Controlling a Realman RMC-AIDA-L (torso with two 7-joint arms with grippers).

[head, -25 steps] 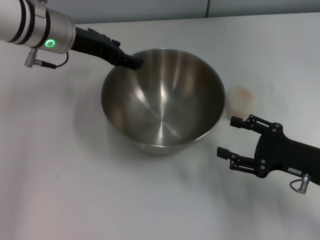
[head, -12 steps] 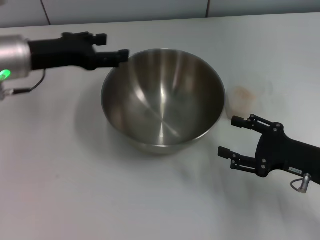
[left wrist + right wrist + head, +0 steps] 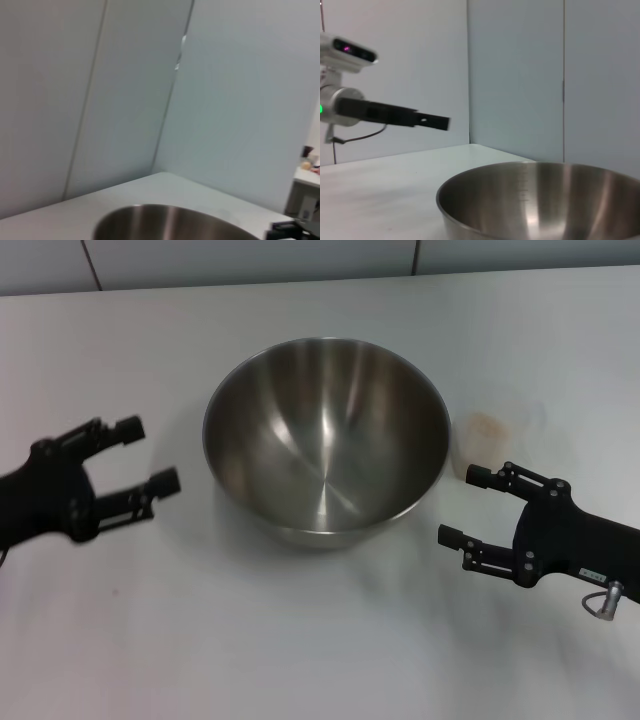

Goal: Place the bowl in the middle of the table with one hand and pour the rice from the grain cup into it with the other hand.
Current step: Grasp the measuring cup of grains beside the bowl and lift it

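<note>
Two grippers flank the bowl (image 3: 325, 435) on the table (image 3: 300, 640), head view: left gripper (image 3: 140, 455) apart, clear of the rim; right gripper (image 3: 463, 505) apart, near the grain cup (image 3: 490, 440) holding rice (image 3: 487, 425). Left wrist view: bowl rim only. Right wrist view: bowl close, left arm (image 3: 385, 114) beyond.

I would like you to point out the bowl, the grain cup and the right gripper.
bowl (image 3: 325, 440): head view, inner wall.
grain cup (image 3: 487, 440): head view, clear side wall.
right gripper (image 3: 466, 506): head view, between its open fingers.
</note>
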